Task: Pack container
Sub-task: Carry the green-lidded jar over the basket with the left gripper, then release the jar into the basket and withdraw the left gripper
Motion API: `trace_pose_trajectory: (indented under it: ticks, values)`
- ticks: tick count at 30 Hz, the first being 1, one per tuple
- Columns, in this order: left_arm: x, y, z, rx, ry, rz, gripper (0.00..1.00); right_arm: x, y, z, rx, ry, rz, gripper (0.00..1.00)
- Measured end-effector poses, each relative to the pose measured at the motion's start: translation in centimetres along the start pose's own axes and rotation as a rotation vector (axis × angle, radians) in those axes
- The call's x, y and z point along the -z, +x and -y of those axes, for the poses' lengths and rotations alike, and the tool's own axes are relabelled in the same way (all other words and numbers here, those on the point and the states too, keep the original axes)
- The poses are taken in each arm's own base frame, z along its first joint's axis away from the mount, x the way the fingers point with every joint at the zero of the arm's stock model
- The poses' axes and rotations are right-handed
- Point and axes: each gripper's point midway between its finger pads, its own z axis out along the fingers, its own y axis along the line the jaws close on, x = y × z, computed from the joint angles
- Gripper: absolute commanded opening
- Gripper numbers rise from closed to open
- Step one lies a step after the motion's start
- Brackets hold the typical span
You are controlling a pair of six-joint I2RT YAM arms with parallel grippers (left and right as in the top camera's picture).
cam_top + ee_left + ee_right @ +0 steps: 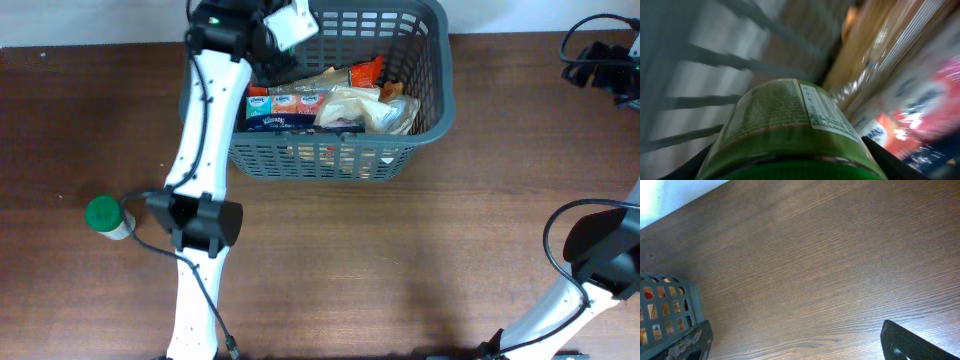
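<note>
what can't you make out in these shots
Label print on the green jar: left wrist, motion-blurred.
That jar, held over the basket: overhead, hidden under the left arm.
Floor of the basket: overhead, covered by packets.
Fingertips of the right claw: right wrist, cut by bottom edge.

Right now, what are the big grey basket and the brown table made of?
The basket looks like moulded plastic: matte dark grey, with even lattice slots and a smooth solid rim. The table looks like wood, or maybe wood-look laminate: brown, with fine grain lines and a slight sheen.
</note>
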Motion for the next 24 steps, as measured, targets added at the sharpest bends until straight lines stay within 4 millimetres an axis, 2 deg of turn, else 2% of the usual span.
trace_pose_trajectory:
  ticks: [1,2,3,4,6,9,11,13,15,16,17,18,19,20,22,24]
  values:
    - [-1.4,0.9,0.4,0.005,0.015,-0.039,0.03,0.0,0.0,0.0,0.0,0.0,0.0,0.99]
    - [-3.0,1.9,0.7,0.016,0.027,-0.083,0.3,0.0,0.0,0.0,0.0,0.0,0.0,0.99]
    - [-3.8,2.6,0.9,0.029,0.031,-0.109,0.99,0.0,0.0,0.0,0.0,0.0,0.0,0.99]
    - [-4.3,3.3,0.8,0.053,0.021,-0.139,0.99,0.0,0.0,0.0,0.0,0.0,0.0,0.99]
    - [-4.0,3.9,0.1,0.123,-0.022,-0.174,0.99,0.0,0.0,0.0,0.0,0.0,0.0,0.99]
    - [-1.3,4.2,-0.8,0.219,-0.064,-0.182,0.99,0.0,0.0,0.0,0.0,0.0,0.0,0.99]
    - [1.9,4.3,-1.6,0.293,-0.095,-0.163,0.99,0.0,0.0,0.0,0.001,0.0,-0.001,0.99]
    - [7.0,4.0,-3.8,0.392,-0.168,-0.08,0.99,0.0,0.0,0.0,0.0,-0.001,0.0,0.99]
    - [11.9,5.1,-5.5,0.496,-0.228,-0.03,0.99,0.0,0.0,0.0,0.0,0.0,0.0,0.99]
    - [15.9,7.3,-6.7,0.602,-0.278,-0.013,0.99,0.0,0.0,0.0,0.0,0.0,0.0,0.99]
    - [18.3,9.3,-7.7,0.676,-0.319,-0.006,0.99,0.0,0.0,0.0,0.0,0.0,0.0,0.99]
    - [20.0,11.4,-8.3,0.751,-0.344,-0.019,1.0,0.0,0.0,0.0,0.0,0.0,0.0,0.99]
    - [21.3,14.5,-8.5,0.852,-0.359,-0.058,1.0,0.0,0.0,0.0,0.0,0.0,0.0,0.99]
    - [21.7,16.9,-8.9,0.935,-0.363,-0.088,1.0,0.0,0.0,0.0,0.0,0.0,0.0,0.99]
    - [20.5,20.8,-9.6,1.081,-0.314,-0.119,0.99,0.0,0.0,0.0,0.0,0.0,-0.001,0.99]
    - [16.4,25.2,-9.2,1.224,-0.189,-0.209,0.99,0.0,0.0,0.0,0.001,0.0,0.0,0.99]
